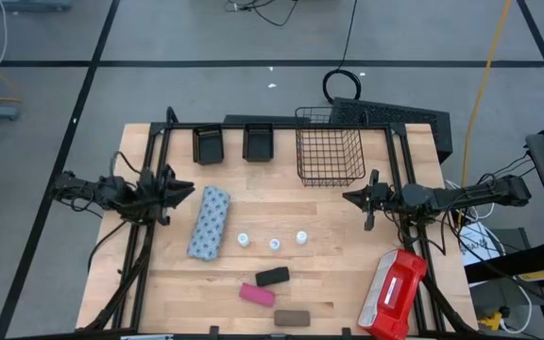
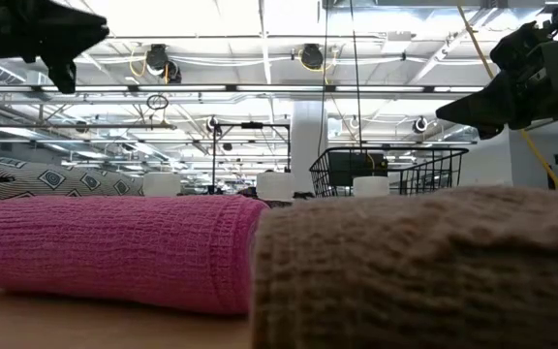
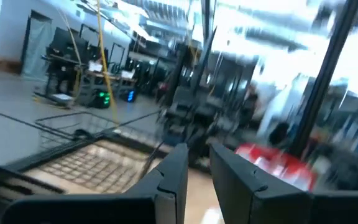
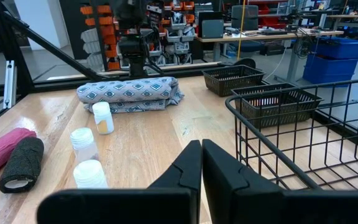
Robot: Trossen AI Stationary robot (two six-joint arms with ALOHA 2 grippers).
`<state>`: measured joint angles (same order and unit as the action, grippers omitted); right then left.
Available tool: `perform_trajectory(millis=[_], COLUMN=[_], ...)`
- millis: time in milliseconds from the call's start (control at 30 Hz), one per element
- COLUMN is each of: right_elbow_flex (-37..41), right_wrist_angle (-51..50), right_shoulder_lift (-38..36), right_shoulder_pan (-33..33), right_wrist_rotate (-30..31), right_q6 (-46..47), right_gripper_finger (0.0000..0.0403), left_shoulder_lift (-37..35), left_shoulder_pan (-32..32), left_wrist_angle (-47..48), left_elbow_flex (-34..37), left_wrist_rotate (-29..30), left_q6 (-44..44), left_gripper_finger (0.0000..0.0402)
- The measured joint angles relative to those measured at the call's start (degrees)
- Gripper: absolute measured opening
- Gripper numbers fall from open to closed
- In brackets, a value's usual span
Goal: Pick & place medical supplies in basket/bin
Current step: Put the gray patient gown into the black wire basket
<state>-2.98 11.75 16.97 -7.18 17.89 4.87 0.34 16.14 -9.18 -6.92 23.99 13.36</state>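
Note:
The pale blue-grey dotted pack [image 1: 210, 222] lies flat on the wooden table, just right of my left gripper [image 1: 187, 193], which is partly open, holds nothing and hovers at the left edge. Three white vials [image 1: 275, 244] stand in a row mid-table. Black [image 1: 272, 277], pink [image 1: 257, 294] and brown [image 1: 292, 317] bandage rolls lie nearer the front edge. The black wire basket [image 1: 330, 156] and two small black trays [image 1: 208, 144] [image 1: 258, 142] stand at the far side. My right gripper [image 4: 201, 144] is shut with nothing in it, near the basket's near right corner.
A large red-and-white case [image 1: 395, 293] lies at the table's near right corner. Black frame bars [image 1: 149, 161] run along the left and right sides of the table. Bare wood shows between the vials and the basket.

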Motion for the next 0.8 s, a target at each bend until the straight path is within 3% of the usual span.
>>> perform_trajectory(millis=[633,800], right_elbow_flex=[0.0,0.0], right_wrist_angle=[0.0,0.0], right_shoulder_lift=[0.0,0.0], right_shoulder_pan=[0.0,0.0], right_wrist_rotate=[0.0,0.0], right_q6=[0.0,0.0], right_gripper_finger=[0.0004,0.0004], left_shoulder_lift=[0.0,0.0], left_shoulder_pan=[0.0,0.0], left_wrist_angle=[-1.4,-1.4], left_elbow_flex=[0.0,0.0], left_wrist_rotate=[1.5,-6.2], left_q6=[2.4,11.0], left_gripper_finger=[0.0076,0.0076])
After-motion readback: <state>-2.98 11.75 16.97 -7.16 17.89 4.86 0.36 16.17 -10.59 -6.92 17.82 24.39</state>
